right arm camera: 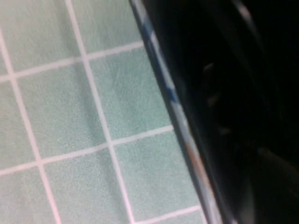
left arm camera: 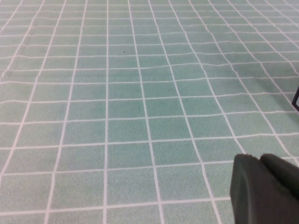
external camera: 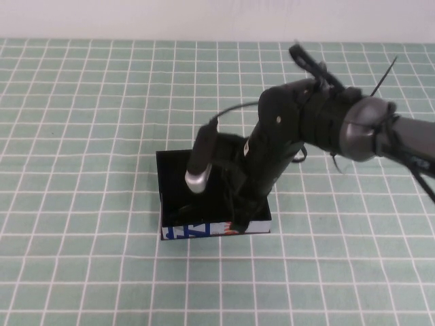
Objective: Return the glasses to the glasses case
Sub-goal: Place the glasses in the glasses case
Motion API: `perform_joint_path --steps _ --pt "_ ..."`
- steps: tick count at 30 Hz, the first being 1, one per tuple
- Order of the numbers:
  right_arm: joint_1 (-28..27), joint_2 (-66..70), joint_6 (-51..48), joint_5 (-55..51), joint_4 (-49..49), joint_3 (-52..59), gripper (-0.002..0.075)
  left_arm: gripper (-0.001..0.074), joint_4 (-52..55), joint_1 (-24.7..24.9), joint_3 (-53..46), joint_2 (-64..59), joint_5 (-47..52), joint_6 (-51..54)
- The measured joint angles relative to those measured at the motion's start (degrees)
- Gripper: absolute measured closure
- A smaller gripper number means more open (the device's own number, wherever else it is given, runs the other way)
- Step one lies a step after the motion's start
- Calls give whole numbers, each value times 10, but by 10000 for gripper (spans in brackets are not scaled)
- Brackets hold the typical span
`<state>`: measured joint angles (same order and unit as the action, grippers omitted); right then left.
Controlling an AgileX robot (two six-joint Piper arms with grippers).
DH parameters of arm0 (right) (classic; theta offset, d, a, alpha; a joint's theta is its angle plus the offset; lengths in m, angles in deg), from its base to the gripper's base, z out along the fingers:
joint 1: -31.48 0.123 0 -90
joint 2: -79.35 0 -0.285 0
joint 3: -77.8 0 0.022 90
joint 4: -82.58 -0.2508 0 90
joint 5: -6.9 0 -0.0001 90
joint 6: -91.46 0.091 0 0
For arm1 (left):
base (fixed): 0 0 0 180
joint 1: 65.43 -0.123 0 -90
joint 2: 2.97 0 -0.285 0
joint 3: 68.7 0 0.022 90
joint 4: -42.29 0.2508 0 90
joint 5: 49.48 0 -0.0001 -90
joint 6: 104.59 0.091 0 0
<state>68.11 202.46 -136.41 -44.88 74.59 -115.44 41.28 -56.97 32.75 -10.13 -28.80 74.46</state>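
Observation:
The glasses case (external camera: 174, 185) lies open at the table's middle, black inside, with its white, blue and orange front side (external camera: 194, 231) facing me. My right gripper (external camera: 237, 221) reaches down into the case at its front right part. The right wrist view shows the printed front edge (right arm camera: 180, 116) and only darkness inside the case (right arm camera: 224, 70). The glasses cannot be made out; the arm and the dark interior hide them. My left gripper (left arm camera: 260, 160) is out of the high view, shut and empty, low over bare table.
A green tablecloth with a white grid (external camera: 81, 136) covers the table on all sides of the case. A black cable (external camera: 234, 109) loops from the right arm above the case. A dark edge (left arm camera: 295, 98) shows at the side of the left wrist view.

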Motion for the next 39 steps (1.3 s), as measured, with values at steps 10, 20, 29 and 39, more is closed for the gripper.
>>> perform_joint_path --steps 10,20,29,39 --pt "-3 -4 12 -6 -3 -3 737 737 0 0 0 0 0 0" --pt "-3 -7 18 -26 -25 -10 737 737 0 0 0 0 0 0" --pt "-3 30 18 -22 -30 -12 737 737 0 0 0 0 0 0" --pt "-3 -11 18 -16 -34 -11 737 737 0 0 0 0 0 0"
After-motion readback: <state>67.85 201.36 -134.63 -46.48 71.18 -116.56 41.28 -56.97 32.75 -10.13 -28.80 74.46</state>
